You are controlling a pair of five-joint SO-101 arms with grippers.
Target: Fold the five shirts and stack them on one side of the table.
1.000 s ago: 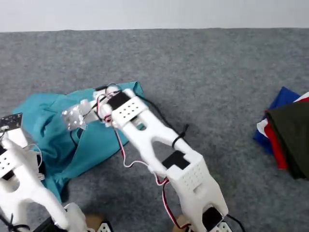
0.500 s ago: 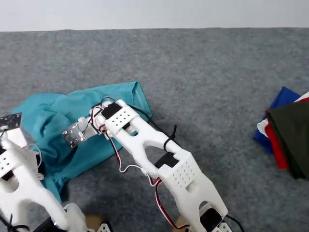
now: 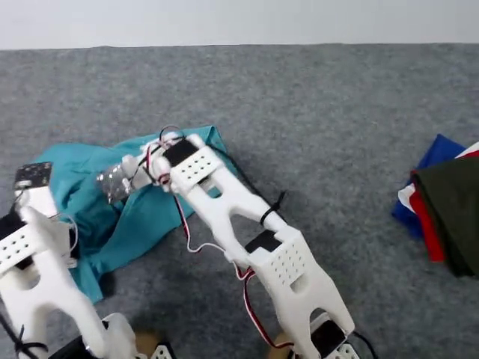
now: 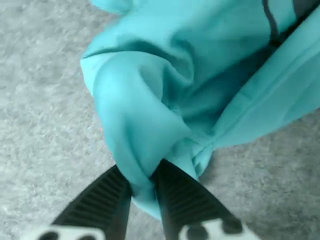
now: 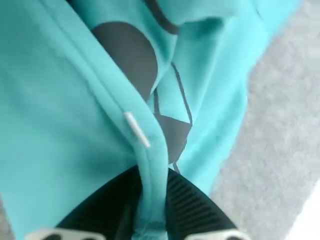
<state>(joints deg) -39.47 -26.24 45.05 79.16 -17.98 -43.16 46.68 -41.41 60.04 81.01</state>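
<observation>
Grey carpet-like covering runs across the whole worktop (image 3: pixel 337 127), bounded at the far edge by a white wall (image 3: pixel 239 21). The teal shirt (image 3: pixel 86 198) lies crumpled on the left part of the surface, its far corner showing just past the right arm (image 3: pixel 247 224). A stack of folded shirts (image 3: pixel 445 213) sits at the right edge, dark on top with red, white and blue beneath, partly cut off by the frame. A broad stretch of grey surface separates it from the teal shirt, and a further band runs beyond the shirt to the wall. The left end effector (image 4: pixel 142 187) is clenched on a bunched fold at the shirt's edge, cloth squeezed between both fingers. The right end effector (image 5: pixel 150 200) is clenched on a raised hem ridge, beside a dark print (image 5: pixel 125 55) and a small white tag (image 5: pixel 136 129). Compared with half a second ago, the right arm's wrist has shifted toward the far side, back over the shirt's far corner. The left arm (image 3: pixel 37 254) has advanced farther onto the worktop, and the near part of the shirt has drawn in narrower.
</observation>
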